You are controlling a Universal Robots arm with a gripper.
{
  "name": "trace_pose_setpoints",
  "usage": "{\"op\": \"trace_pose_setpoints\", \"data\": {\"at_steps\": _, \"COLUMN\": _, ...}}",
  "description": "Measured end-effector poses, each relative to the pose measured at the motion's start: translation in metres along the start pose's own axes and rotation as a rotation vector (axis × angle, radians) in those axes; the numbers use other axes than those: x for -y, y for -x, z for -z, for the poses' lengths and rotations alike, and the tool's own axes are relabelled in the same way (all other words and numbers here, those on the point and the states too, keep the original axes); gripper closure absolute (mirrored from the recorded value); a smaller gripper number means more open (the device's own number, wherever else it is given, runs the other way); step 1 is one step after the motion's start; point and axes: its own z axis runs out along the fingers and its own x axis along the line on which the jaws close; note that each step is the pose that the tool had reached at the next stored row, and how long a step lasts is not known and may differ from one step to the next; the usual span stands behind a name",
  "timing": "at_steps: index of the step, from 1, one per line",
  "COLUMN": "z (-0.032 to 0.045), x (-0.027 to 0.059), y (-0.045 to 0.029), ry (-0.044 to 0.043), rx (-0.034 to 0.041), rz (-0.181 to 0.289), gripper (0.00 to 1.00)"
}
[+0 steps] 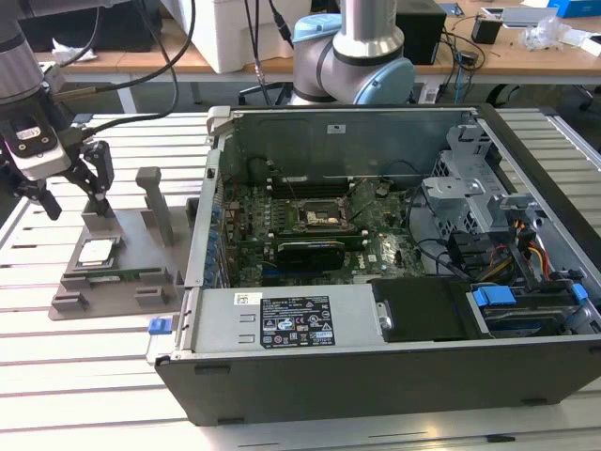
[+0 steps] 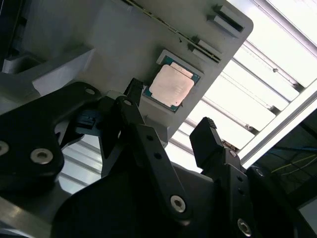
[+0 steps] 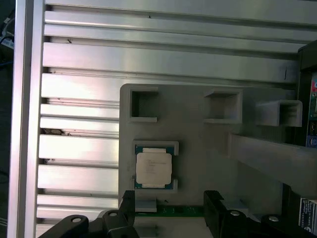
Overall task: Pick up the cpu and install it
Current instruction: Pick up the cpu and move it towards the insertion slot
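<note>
On the slatted aluminium table [image 1: 94,376], largest item was the open computer case [image 1: 376,376], lying on its side, motherboard exposed, black cpu socket [image 1: 324,221] near the board's middle with its metal frame around it. Toward the exterior view's left of the case, close beside it, sat a grey moulded fixture [image 1: 131,249] with upright posts and shallow nests. Gripper [image 1: 68,193] hung over that fixture, at its far side in the exterior view; in both wrist views the two black fingers stood spread wide, wider apart than the chip, nothing between them [image 2: 170,106] [image 3: 171,198]. A green memory stick [image 3: 183,210] lay edge-on in a slot of the fixture, just beside the cpu's nest. The cpu [image 3: 154,167] lay flat in its nest, silver lid up, not touched by either finger [image 2: 171,85] [image 1: 97,252]. Judgement on handling: light, thin, fully rigid; smooth metal lid likely slippery to a pinch from above; underside contacts presumably fragile and not to be scraped or dropped. Best hold looked to be across two opposite edges of the dark rim, where the nest's raised lips appeared to leave the sides free, kept level, squeeze kept modest
</note>
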Motion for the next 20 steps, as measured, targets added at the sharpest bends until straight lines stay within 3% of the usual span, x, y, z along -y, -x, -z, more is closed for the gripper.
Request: {"op": "trace_pose_setpoints", "data": {"at_steps": 20, "z": -0.0168, "x": -0.0005, "y": -0.0006, "ry": 0.0, "rx": 0.0, "rz": 0.0, "gripper": 0.34}}
